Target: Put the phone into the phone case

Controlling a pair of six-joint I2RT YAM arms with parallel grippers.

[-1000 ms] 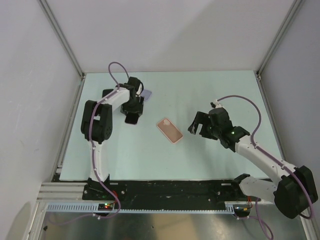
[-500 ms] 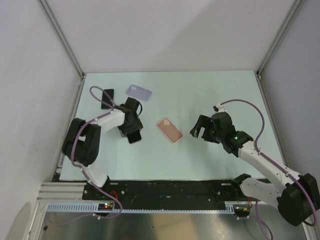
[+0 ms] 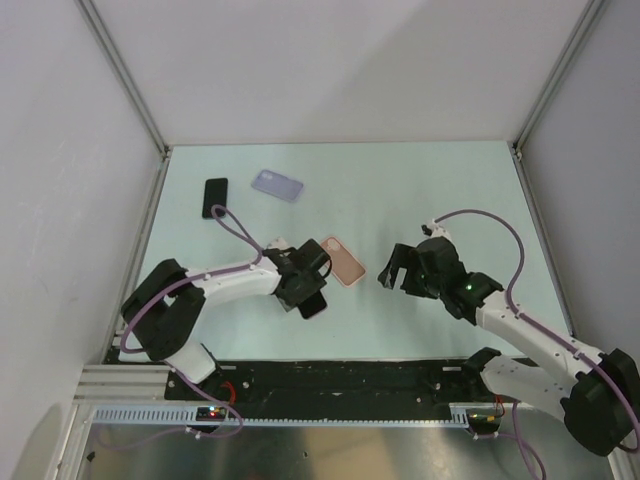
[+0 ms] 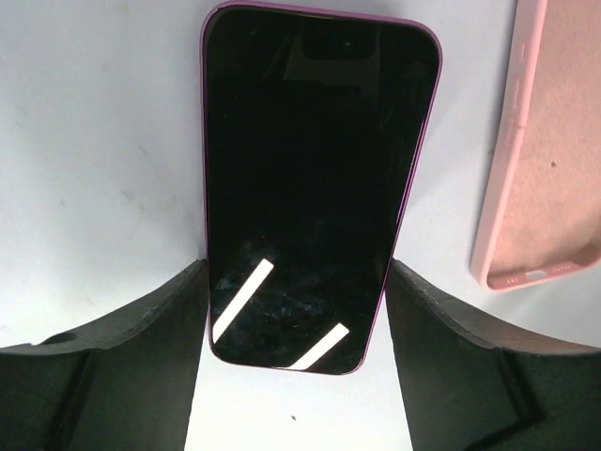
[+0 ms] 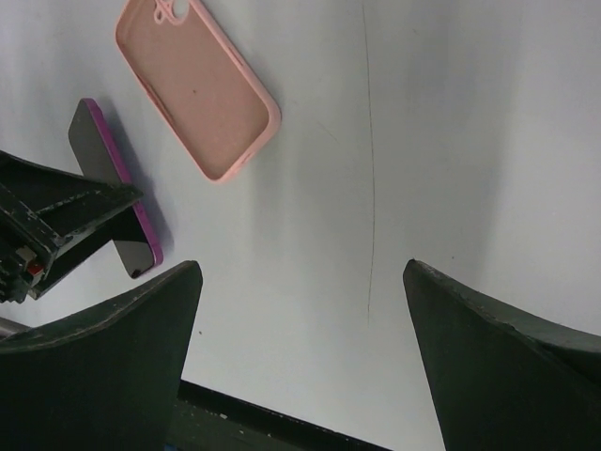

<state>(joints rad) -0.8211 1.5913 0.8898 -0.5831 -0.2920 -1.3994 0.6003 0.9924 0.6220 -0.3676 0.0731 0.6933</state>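
My left gripper [image 3: 306,288] is shut on a black phone with a purple rim [image 3: 315,305]. In the left wrist view the fingers [image 4: 160,329] press the lower sides of the phone [image 4: 315,178]. The open pink phone case [image 3: 345,261] lies flat on the table, just right of and beyond the phone, and shows at the right edge of the left wrist view [image 4: 545,169]. My right gripper [image 3: 400,270] is open and empty, to the right of the case. The right wrist view shows the case [image 5: 197,89], the phone [image 5: 117,183] and its own wide-open gripper [image 5: 300,319].
A second black phone [image 3: 215,197] and a lilac case [image 3: 277,185] lie at the far left of the pale table [image 3: 430,190]. Metal frame posts and white walls enclose the table. A black rail [image 3: 350,375] runs along the near edge.
My left arm has carried the phone from the far left toward the near middle, stopping beside the pink case. The black phone and lilac case are now uncovered. My right gripper has barely moved.
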